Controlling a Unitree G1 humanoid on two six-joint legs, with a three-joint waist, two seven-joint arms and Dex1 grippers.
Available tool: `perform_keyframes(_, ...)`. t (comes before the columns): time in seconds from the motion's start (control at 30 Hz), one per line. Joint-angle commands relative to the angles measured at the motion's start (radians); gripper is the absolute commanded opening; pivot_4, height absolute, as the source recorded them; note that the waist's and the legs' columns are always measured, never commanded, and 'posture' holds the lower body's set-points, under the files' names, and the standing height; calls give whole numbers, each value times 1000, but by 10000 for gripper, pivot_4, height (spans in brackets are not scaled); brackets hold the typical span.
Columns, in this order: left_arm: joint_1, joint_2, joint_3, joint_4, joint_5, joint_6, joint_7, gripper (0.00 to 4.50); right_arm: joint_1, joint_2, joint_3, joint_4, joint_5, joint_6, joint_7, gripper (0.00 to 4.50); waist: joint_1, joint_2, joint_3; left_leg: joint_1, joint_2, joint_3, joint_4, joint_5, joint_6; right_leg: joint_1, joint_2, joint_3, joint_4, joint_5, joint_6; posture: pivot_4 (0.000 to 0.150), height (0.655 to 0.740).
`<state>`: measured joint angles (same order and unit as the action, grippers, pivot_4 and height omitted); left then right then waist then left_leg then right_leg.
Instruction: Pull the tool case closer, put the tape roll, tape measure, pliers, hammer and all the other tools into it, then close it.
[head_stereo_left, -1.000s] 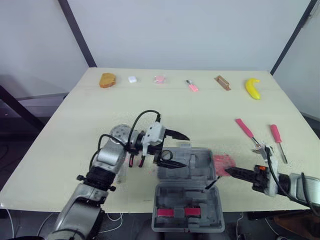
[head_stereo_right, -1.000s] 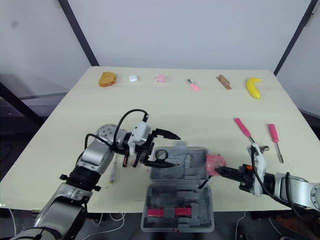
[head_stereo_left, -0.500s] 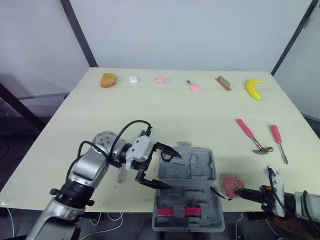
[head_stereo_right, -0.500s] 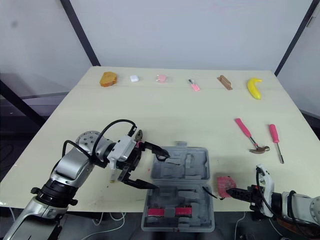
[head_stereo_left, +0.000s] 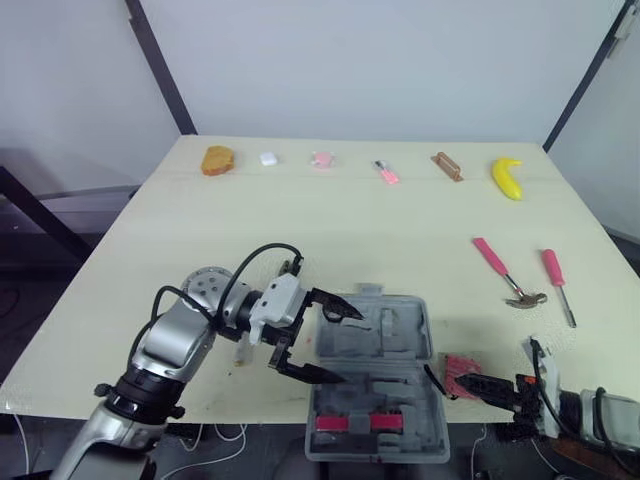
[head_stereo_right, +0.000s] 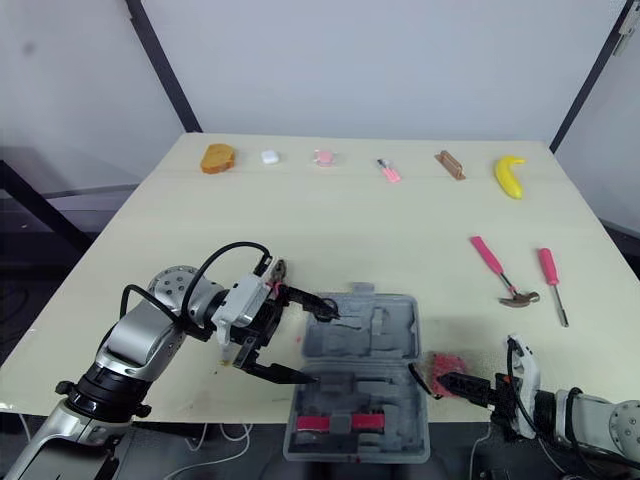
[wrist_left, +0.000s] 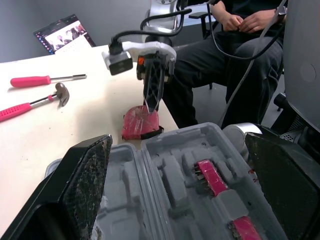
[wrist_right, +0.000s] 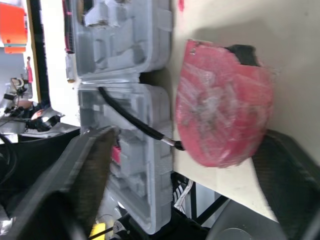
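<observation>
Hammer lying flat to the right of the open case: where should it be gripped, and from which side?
I'd grip the hammer by its pink handle, about mid-length, coming straight down with jaws set across it. It lies flat on the table, so the top is the open side; the handle is long, straight and clear of the screwdriver, unlike the short, irregular head.

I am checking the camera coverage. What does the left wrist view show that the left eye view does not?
Wrist view adds: a seated person in dark clothes and a laptop screen. Eye view adds: the yellow banana at the table's far edge. Both: the open grey plastic tool case, the red tape measure, the pink-handled hammer and screwdriver.
</observation>
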<state>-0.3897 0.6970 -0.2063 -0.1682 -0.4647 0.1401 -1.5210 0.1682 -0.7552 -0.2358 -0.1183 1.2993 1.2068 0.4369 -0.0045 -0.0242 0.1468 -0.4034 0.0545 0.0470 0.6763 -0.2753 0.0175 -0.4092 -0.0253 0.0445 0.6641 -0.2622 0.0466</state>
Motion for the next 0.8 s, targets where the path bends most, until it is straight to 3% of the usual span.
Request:
perform_keyframes(0.03,1,6,26,-16,-18,-20,-11,45000,53,-87,-63,-21,-97,-53,106,44371,3,0,0,0,0,0,0,0,0,0,0,0,0,0,0,1500,7400)
perform_keyframes(0.1,5,9,30,-14,-19,-24,-13,45000,78,-118,-59,-38,-173,-124,177,44371,6,0,0,0,0,0,0,0,0,0,0,1,-1,0,0,1500,7400)
perform_keyframes(0.23,11,9,34,-7,-17,-29,-5,45000,139,-158,8,-60,-520,-547,363,44371,3,0,0,0,0,0,0,0,0,0,1,1,0,0,0,1500,7400)
perform_keyframes(0.43,28,11,46,-5,-33,-39,-13,45000,151,-134,72,-41,-777,-980,584,44371,-3,1,0,1,0,0,0,0,0,0,2,1,0,0,0,1500,7400)
perform_keyframes(0.8,103,78,146,-39,-107,-55,-52,45000,-85,-65,293,219,-1096,-1450,726,44371,-2,1,1,2,1,1,0,0,0,0,2,2,0,0,0,1500,7400)
